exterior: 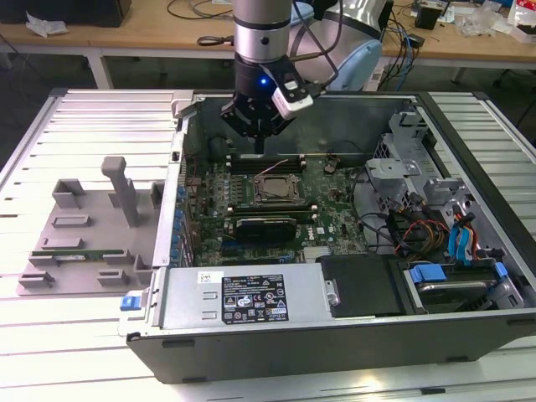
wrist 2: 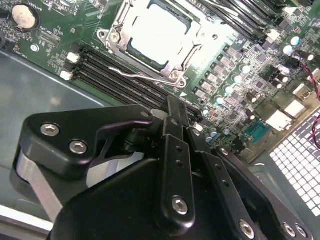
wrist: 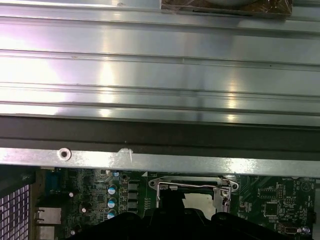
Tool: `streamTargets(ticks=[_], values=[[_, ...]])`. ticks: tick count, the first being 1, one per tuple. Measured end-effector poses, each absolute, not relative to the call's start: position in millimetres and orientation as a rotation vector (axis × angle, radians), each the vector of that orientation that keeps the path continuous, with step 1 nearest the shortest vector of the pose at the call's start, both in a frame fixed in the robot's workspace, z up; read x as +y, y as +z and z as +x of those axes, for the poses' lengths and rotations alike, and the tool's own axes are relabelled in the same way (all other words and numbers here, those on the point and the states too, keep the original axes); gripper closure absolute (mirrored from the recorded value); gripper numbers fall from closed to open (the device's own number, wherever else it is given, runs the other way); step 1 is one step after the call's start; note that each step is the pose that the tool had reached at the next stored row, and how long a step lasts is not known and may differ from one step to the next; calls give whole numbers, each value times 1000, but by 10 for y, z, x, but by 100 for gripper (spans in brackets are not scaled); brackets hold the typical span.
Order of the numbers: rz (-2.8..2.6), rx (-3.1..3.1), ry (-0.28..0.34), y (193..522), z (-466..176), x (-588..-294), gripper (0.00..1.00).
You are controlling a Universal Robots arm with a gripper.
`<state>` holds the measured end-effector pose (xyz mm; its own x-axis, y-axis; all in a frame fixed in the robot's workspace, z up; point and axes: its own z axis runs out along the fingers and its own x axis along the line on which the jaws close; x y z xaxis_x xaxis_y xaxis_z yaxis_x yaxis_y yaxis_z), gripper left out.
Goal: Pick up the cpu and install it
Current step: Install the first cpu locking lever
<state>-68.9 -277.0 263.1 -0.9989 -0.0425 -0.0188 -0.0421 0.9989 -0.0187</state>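
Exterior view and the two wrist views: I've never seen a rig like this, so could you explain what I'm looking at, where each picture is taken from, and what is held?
The exterior view comes from a camera off the arm. It shows a robot arm whose pincer hangs inside an open computer case lying on a slatted table. A grey plastic tray lies at the exterior view's left. The two wrist views come from cameras riding on the arm, looking down at the green motherboard. In the second wrist view, a pale square, likely the cpu, sits inside the metal socket frame. The pincer holds nothing.
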Motion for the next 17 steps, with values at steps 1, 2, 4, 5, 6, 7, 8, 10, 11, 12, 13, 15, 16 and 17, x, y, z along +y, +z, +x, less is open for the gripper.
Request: streamTargets(ticks=[1, 2, 4, 5, 6, 7, 8, 10, 11, 12, 13, 15, 16, 17], values=[[-66, 3122, -28, 2630, -687, -2770, 89], [-66, 3122, -29, 2630, -685, -2770, 89], [-66, 3122, -28, 2629, -681, -2770, 89], [-66, 3122, -28, 2629, -676, -2770, 89], [-66, 3122, -29, 2628, -672, -2770, 89], [-66, 3122, -28, 2627, -668, -2770, 89], [-66, 3122, -29, 2627, -667, -2770, 89], [-66, 3122, -29, 2626, -660, -2770, 89], [-66, 3122, -29, 2625, -656, -2770, 89], [-66, 3122, -29, 2623, -646, -2770, 89], [-66, 3122, -29, 2622, -642, -2770, 89], [-66, 3122, -28, 2619, -630, -2770, 89], [-66, 3122, -29, 2618, -624, -2770, 89], [-66, 3122, -29, 2615, -616, -2770, 89]])
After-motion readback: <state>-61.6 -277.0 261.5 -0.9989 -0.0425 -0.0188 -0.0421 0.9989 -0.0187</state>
